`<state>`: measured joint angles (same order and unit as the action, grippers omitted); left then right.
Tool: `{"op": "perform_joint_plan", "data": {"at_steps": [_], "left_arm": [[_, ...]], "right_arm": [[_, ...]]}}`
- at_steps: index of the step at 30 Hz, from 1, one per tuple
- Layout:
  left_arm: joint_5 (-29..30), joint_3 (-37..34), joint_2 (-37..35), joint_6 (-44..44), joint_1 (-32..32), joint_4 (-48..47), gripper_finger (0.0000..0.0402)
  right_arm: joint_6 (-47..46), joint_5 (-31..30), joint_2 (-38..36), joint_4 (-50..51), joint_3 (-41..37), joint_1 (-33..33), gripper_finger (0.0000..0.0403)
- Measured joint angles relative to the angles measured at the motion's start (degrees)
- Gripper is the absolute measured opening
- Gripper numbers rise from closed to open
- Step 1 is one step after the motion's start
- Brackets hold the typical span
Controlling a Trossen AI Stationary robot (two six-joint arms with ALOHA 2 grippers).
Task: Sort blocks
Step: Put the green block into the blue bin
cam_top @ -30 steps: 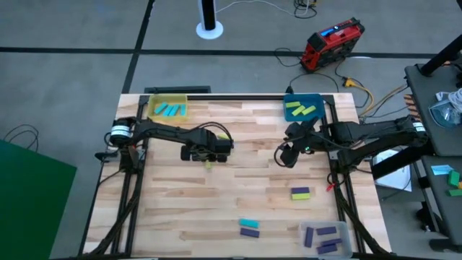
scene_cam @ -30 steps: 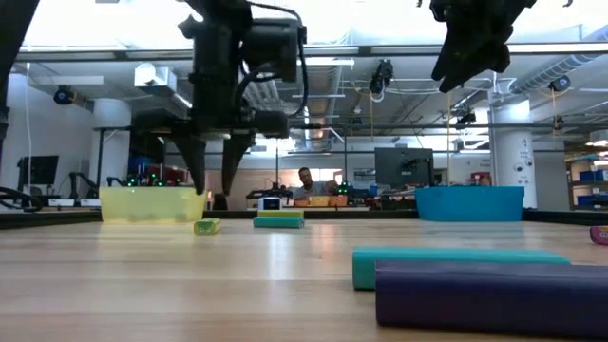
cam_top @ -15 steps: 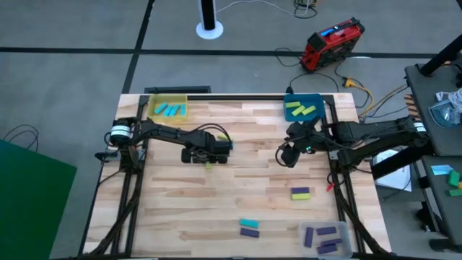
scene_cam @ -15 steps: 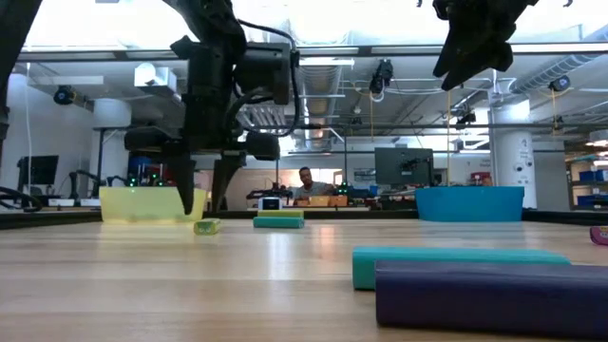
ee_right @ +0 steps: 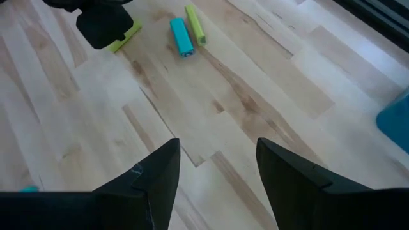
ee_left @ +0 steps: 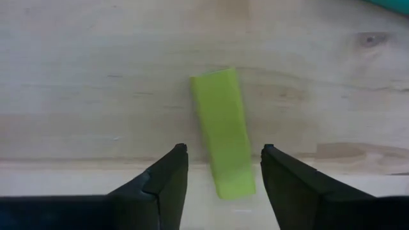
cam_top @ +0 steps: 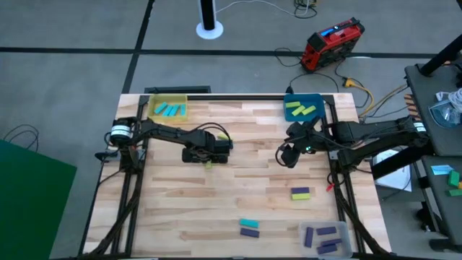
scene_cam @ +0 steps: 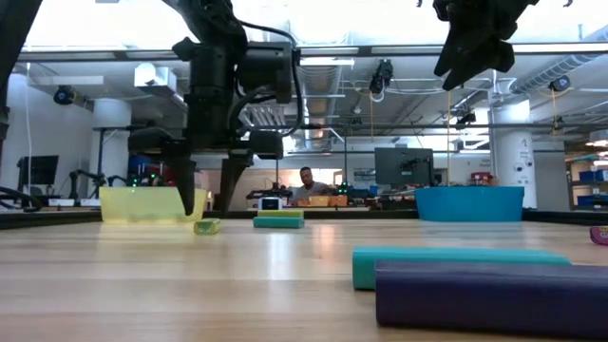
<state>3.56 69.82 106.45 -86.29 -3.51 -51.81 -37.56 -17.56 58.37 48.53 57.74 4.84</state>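
Now, step in hand: reaching for a yellow-green block that lies flat on the worktop near its middle.
Left hand: wide open and empty, a finger either side of the block, low over the wood.
Right hand: open and empty, hanging high over the worktop's right half, waiting.
Next move: likely a short descent, then closing across the block's narrow width.
Left wrist view: block slightly skewed between the fingers.
High view: hides that block under the arm, but shows the yellow bin, blue bin and clear tray.
Low view: fingertips near the wood.
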Motion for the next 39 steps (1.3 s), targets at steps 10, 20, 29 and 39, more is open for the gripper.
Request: {"op": "perform_joint_plan", "data": {"at_steps": [10,20,29,39], "left_arm": [[3.52,-0.75,0.91,0.25,-0.31,0.59,0.0189],[3.60,-1.99,4.47,3.83,-0.32,5.56,0.0175],[4.05,-3.24,4.59,8.25,-0.22,5.87,0.0070],[2.88,-2.07,0.87,30.50,-0.02,3.22,0.0070]], "right_arm": [[-0.10,0.02,0.00,0.00,0.00,0.00,0.0197],[-1.16,0.02,0.00,0.01,0.00,0.00,0.0195],[-1.57,0.01,0.00,0.02,0.00,0.00,0.0193],[-8.50,3.25,0.00,-0.02,0.00,-0.30,0.0188]]}}
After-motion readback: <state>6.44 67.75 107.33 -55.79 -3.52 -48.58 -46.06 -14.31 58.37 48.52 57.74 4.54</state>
